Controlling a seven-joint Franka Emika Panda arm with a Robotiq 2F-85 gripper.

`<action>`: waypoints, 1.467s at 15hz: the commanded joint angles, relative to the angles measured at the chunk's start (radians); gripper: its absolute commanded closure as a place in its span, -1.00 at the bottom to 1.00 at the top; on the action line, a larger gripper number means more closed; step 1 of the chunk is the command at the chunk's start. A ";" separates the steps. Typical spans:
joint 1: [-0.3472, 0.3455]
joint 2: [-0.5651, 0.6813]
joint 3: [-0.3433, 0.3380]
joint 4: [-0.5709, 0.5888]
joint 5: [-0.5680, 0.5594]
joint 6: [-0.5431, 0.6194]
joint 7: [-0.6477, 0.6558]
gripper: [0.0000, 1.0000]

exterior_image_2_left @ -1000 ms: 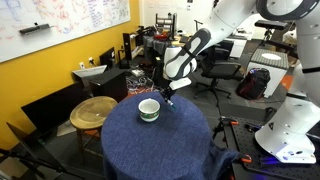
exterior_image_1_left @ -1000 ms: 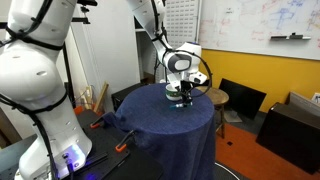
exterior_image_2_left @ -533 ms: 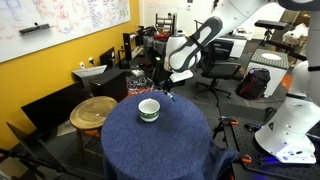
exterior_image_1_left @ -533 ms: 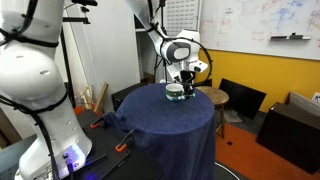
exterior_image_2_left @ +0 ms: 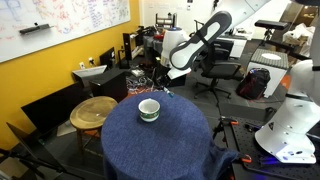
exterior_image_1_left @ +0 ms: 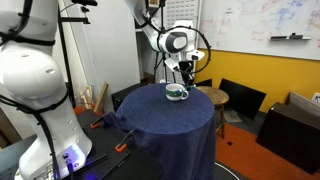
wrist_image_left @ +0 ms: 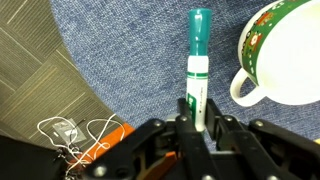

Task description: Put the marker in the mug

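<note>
Against a second ago, the black two-fingered claw (exterior_image_1_left: 186, 72) has risen from the cloth beside the cup and now hangs clear above the worktop's far edge, higher than the short white mug with a dark green patterned band (exterior_image_1_left: 176, 93). The mug has not moved on the round table draped in dark blue cloth (exterior_image_1_left: 165, 118). The wrist view shows the claw (wrist_image_left: 198, 125) closed to a narrow gap on the pale lower end of the thin teal-green marker (wrist_image_left: 198, 55). The marker's capped end points away over the cloth, just beside the mug's handle and apart from it. In both exterior views the marker is small but can be made out under the claw (exterior_image_2_left: 166, 88). The mug (wrist_image_left: 247, 45) is cut off by the wrist view's right border, and the part of its inside that shows is plain white.
</note>
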 commanded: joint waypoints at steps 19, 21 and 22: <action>0.236 0.081 -0.098 0.075 -0.418 0.199 0.316 0.90; 0.266 0.102 -0.126 0.077 -0.441 0.241 0.332 0.90; 0.282 0.110 -0.142 0.078 -0.449 0.260 0.338 0.90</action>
